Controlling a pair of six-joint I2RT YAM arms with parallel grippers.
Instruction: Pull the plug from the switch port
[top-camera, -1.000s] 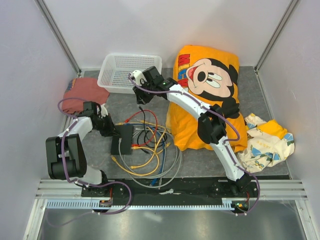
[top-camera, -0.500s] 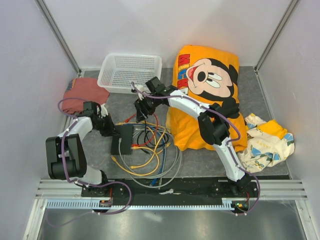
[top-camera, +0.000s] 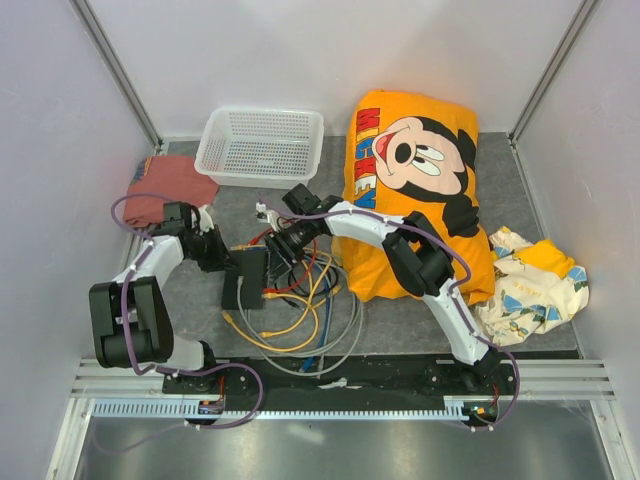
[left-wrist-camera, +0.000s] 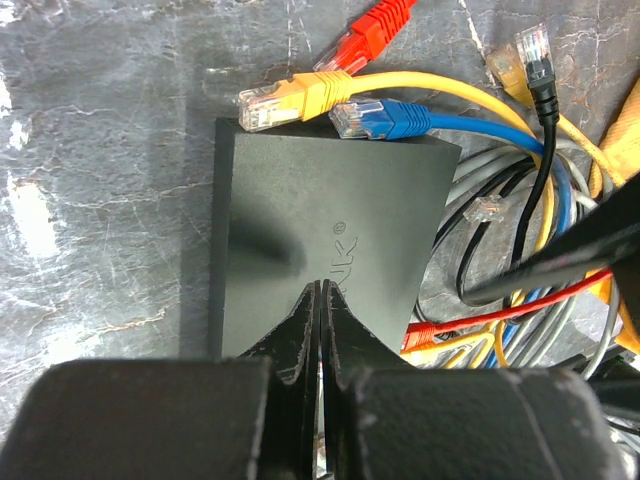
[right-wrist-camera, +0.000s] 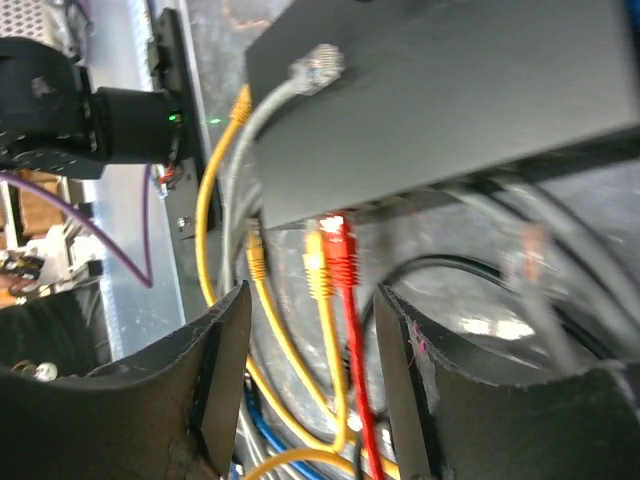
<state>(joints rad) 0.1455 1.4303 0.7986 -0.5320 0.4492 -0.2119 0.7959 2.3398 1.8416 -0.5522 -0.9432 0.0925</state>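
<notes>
The flat black switch (top-camera: 245, 277) lies on the grey mat left of a cable tangle. My left gripper (top-camera: 222, 260) is shut and empty, its tips (left-wrist-camera: 320, 290) resting on the switch's top (left-wrist-camera: 330, 220). My right gripper (top-camera: 283, 250) is open and hangs over the switch's right side. In the right wrist view its fingers (right-wrist-camera: 225, 340) straddle a red plug (right-wrist-camera: 338, 250) and a yellow plug (right-wrist-camera: 315, 272), whose heads meet the port face of the switch (right-wrist-camera: 450, 90). A second yellow plug (right-wrist-camera: 255, 255) sits just outside the left finger. A loose grey plug (right-wrist-camera: 318, 68) lies on the switch's top.
Loose yellow (left-wrist-camera: 275, 100), blue (left-wrist-camera: 375, 120) and red (left-wrist-camera: 365, 35) plugs lie at the switch's far end. Tangled cables (top-camera: 300, 310) spread to its right. A white mesh basket (top-camera: 262, 143), a maroon cloth (top-camera: 165, 185), an orange Mickey shirt (top-camera: 415, 180) and a patterned cloth (top-camera: 530, 280) surround them.
My right gripper has moved from beside the basket down and toward me to the switch's cable side. The left gripper has stayed shut on top of the switch.
</notes>
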